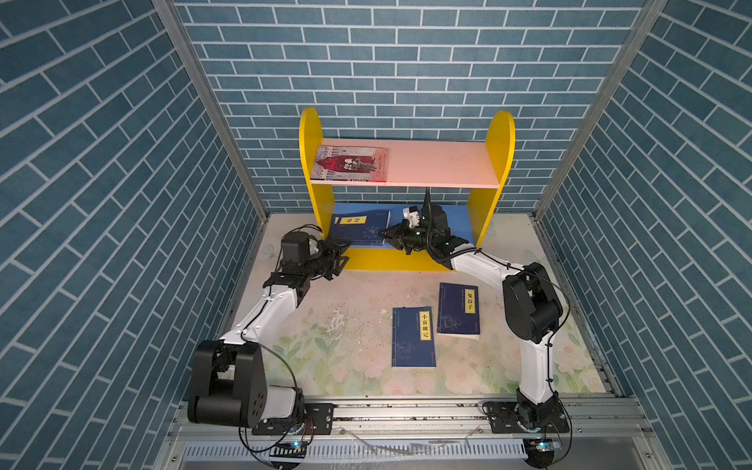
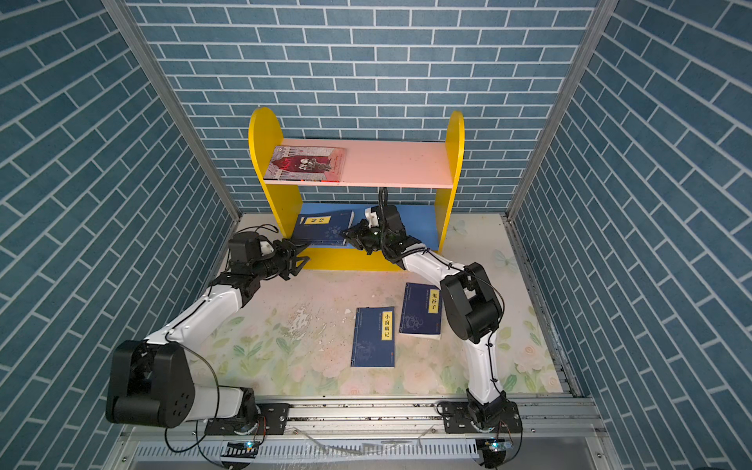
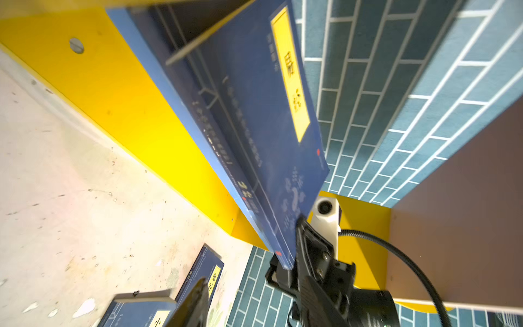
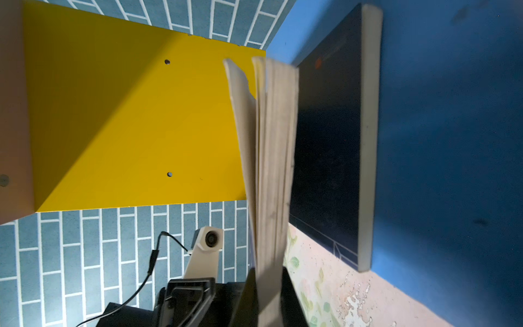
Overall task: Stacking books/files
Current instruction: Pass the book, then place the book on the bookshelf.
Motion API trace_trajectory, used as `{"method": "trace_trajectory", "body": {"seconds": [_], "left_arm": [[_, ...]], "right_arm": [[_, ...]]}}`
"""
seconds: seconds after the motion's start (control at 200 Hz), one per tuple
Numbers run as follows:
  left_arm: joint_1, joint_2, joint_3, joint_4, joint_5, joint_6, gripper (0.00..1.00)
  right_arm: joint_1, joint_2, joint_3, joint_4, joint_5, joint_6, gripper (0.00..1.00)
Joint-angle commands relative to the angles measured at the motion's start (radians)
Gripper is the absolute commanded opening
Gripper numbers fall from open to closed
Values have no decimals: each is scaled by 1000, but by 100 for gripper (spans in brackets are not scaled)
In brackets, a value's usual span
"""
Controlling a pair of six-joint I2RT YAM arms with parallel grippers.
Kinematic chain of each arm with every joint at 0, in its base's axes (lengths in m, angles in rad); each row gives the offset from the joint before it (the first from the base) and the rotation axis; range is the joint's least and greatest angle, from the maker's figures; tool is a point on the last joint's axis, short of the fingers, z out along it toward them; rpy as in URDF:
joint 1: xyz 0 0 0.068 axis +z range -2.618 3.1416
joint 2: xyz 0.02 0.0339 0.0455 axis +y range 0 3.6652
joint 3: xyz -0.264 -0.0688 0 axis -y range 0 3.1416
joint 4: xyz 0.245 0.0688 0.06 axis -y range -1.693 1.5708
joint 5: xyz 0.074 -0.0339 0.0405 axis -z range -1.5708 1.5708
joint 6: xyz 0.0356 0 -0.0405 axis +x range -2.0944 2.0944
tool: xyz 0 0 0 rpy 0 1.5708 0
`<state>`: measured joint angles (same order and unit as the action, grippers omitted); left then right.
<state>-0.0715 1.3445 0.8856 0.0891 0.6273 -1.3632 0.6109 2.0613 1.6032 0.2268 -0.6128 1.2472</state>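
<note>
The dark navy paperback (image 1: 413, 337) lying mid-desk toward the front edge reads 小窗幽记 down its yellow title strip (image 1: 425, 326), and the matching navy paperback (image 1: 458, 310) just beside it, nearer the right edge, reads 鬼谷子 the same way. A third navy paperback (image 1: 360, 228) at the left end of the yellow bookshelf's blue lower board (image 1: 457, 221) shows 易经; smaller print everywhere is illegible.

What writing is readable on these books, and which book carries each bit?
"小窗幽记": on the nearer table book.
"鬼谷子": on the farther table book.
"易经": on the blue shelf book, slightly blurred.
Too small to read: the print on the red book on the top shelf.
Too blurred to read: the spines and small print of the blue books.
</note>
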Motion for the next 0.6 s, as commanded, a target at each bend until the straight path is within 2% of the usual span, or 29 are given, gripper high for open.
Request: {"method": "trace_trajectory", "body": {"seconds": [0.0, 0.16, 0.595], "left_arm": [[60, -52, -23, -121, 65, 98, 54], [131, -81, -60, -72, 104, 73, 54], [192, -86, -48, 35, 94, -6, 55]], "right_arm": [[-14, 28, 80, -89, -59, -108, 7], [-26, 60, 141, -159, -79, -145, 7], [-53, 79, 107, -51, -52, -89, 7]]}}
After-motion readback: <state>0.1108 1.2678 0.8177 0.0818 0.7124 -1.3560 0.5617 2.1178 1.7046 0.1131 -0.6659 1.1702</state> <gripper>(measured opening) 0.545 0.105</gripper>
